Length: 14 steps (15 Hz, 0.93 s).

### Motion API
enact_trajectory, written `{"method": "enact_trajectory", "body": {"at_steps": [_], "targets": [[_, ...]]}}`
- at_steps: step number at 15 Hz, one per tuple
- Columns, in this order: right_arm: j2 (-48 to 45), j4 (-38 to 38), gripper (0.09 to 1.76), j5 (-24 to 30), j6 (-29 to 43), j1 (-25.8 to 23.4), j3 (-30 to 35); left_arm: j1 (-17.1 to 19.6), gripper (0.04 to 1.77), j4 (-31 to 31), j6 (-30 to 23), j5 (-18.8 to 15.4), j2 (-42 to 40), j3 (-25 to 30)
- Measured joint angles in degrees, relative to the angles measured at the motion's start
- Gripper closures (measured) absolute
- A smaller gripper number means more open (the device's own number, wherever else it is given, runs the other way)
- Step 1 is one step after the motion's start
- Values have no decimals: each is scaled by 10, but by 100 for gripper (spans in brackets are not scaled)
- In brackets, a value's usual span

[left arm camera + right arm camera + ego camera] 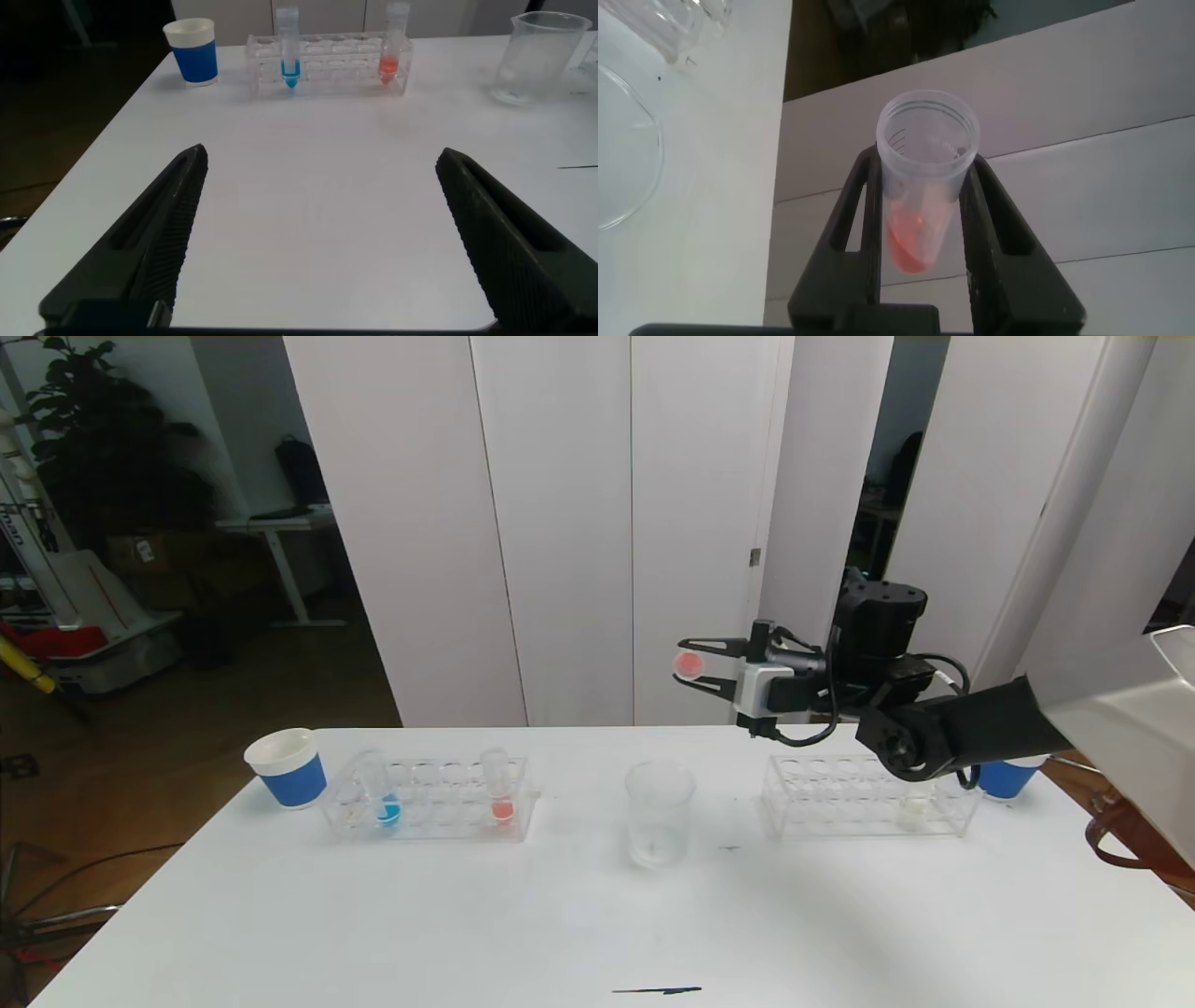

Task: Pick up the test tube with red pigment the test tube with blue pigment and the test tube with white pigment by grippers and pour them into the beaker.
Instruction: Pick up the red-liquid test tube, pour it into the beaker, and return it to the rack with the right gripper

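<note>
Head view, right end effector [698, 665]: raised above the desk, behind and a little right of the beaker, fingers clamped on the red tube [689, 664].
Red tube in grasp [924, 177]: lying roughly level, its mouth facing the head camera; the wrist view looks into its open mouth, with red-orange pigment low inside.
Beaker [660, 812]: upright mid-desk, between the two racks, apparently empty.
Step in hand: my reading is the carry or early tip of the red tube toward the beaker; nothing looks poured yet.
Next move: bring the mouth over the beaker rim, then tilt further so the pigment runs in.
Right rack [864, 795]: holds the white tube [916, 810].
Left rack [431, 798]: holds the blue tube [380, 791] and a second red tube [498, 787].
Left end effector [322, 243]: parked low over the near desk [373, 924], fingers spread wide, holding nothing.
Cups: one [287, 767] beside the left rack, another [1006, 777] behind the right arm.
</note>
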Motion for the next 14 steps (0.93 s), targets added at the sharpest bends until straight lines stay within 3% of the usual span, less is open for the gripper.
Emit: {"method": "enact_trajectory", "body": {"at_steps": [14], "targets": [[25, -6, 127, -10, -105, 16, -4, 0, 6, 0, 0, 0, 0, 0]]}}
